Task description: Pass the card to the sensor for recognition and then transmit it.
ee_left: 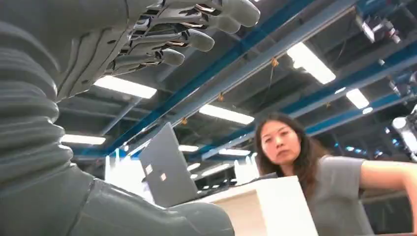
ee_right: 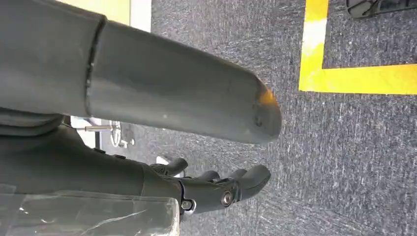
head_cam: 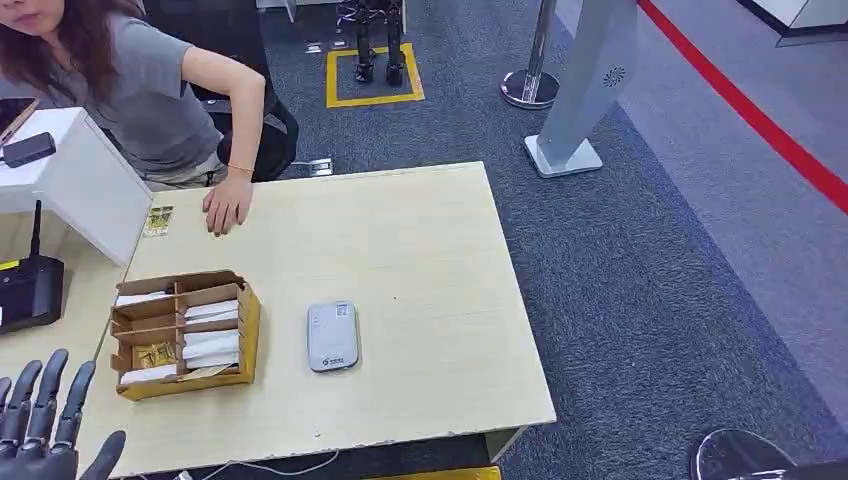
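Standing on edge in the cardboard box on the surface, the white cards look thin, stiff, slippery — pinch one's top edge; left hand fingers spread, empty; right hand loosely curled, empty.

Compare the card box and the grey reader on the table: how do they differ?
The cardboard box is brown, open-topped and split into compartments holding white cards; the reader is a flat, closed, light grey slab with rounded corners. The box is larger and stands taller. Both rest on the table, side by side, untouched.
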